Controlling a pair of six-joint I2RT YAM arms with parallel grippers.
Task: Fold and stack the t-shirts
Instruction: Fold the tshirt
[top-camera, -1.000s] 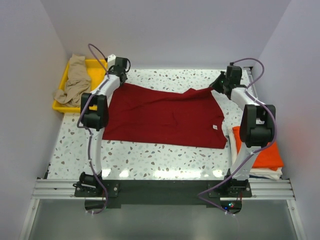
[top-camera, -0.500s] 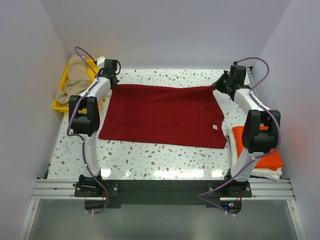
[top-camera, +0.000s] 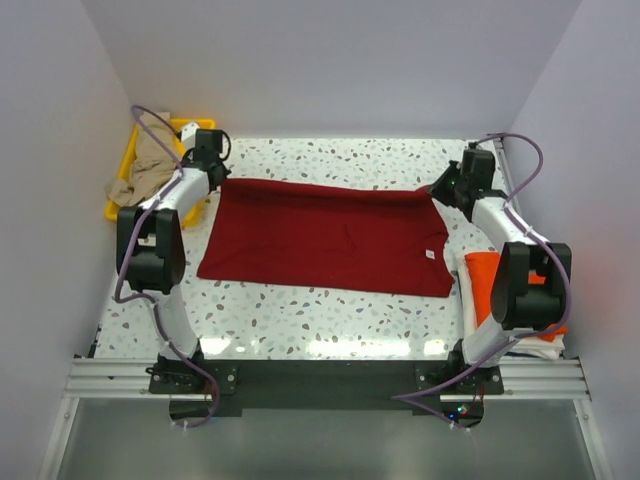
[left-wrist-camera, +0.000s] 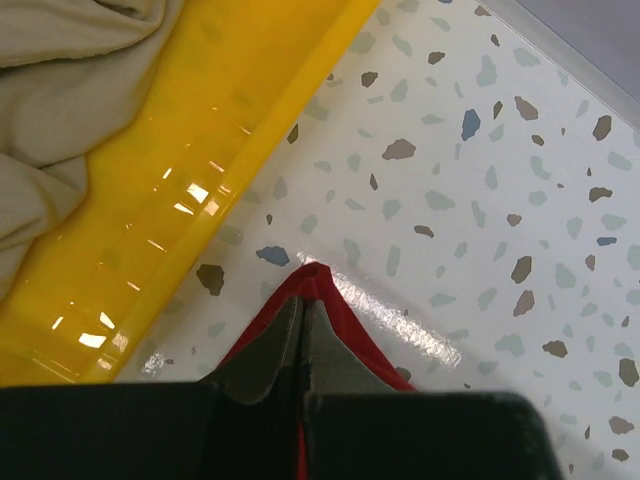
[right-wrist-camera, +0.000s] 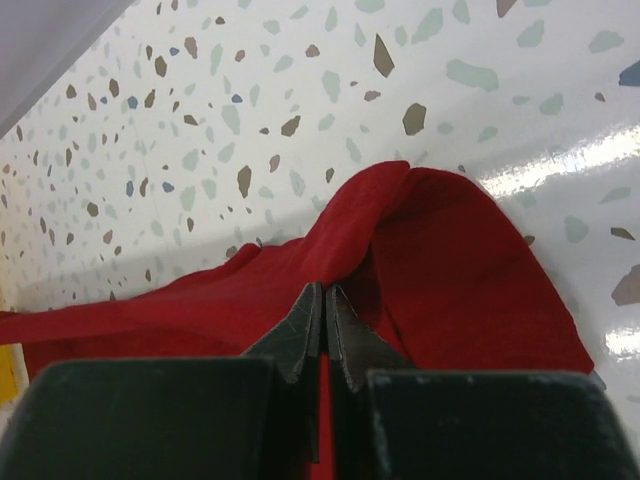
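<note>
Dark red cloth covers the middle of the speckled terrazzo bench; the dark red t-shirt lies spread wide across it, its near edge flat toward the arms' bases and its far edge drawn into a straight line between the two grippers.

The left gripper sits at the shirt's far left corner, just beside the yellow tray; in the left wrist view its fingers are pressed together with the red corner pinched between them, the cloth rising to a small peak at the tips; the tray's wall runs alongside, apart from the shirt.

The right gripper sits at the far right corner of the shirt, near the bench's right edge; in the right wrist view its jaws are likewise clamped on a fold of the red fabric, which bunches up around the tips and trails away to the left in a taut band.

The tan t-shirt lies crumpled in the tray at the far left corner of the bench, partly draped over the rim; its folds fill the upper left of the left wrist view.

At the near right corner, partly hidden behind the right arm, the orange t-shirt lies folded on top of the white t-shirt; this stack is just beside the red shirt's right edge.
</note>
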